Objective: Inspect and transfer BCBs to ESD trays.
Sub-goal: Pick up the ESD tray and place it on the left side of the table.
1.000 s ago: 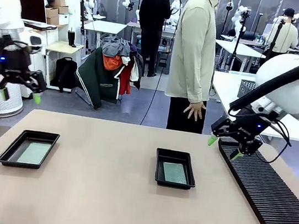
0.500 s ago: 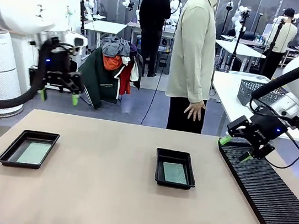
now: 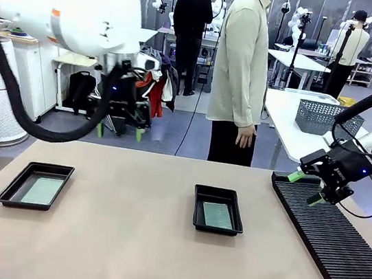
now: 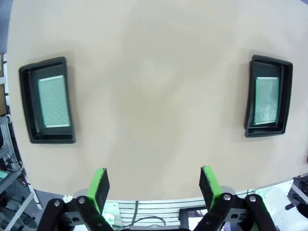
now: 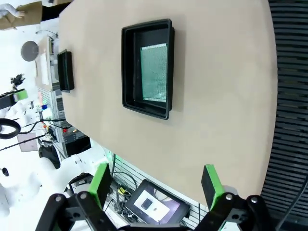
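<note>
Two black ESD trays lie on the tan table: one at the left (image 3: 34, 185) and one at the middle (image 3: 217, 210). Each holds a flat green BCB, the left board (image 3: 42, 190) pale and the middle board (image 3: 218, 215) darker. From the left wrist camera both trays (image 4: 47, 100) (image 4: 269, 96) appear with their boards (image 4: 54, 102) (image 4: 266, 100). My left gripper (image 3: 119, 131) hangs open and empty above the table's far edge. My right gripper (image 3: 306, 187) is open and empty over the rack's far end. The right wrist view has the middle tray (image 5: 147, 68) and its board (image 5: 155, 72).
A long black ribbed rack (image 3: 329, 232) runs along the table's right side. A person (image 3: 241, 71) stands at the far edge with a hand hanging down. A grey mesh basket (image 3: 329, 118) sits on a white table behind.
My left arm has swung from the far left toward the middle, above the table's far edge. My right gripper has drifted right along the rack. Both stay open.
</note>
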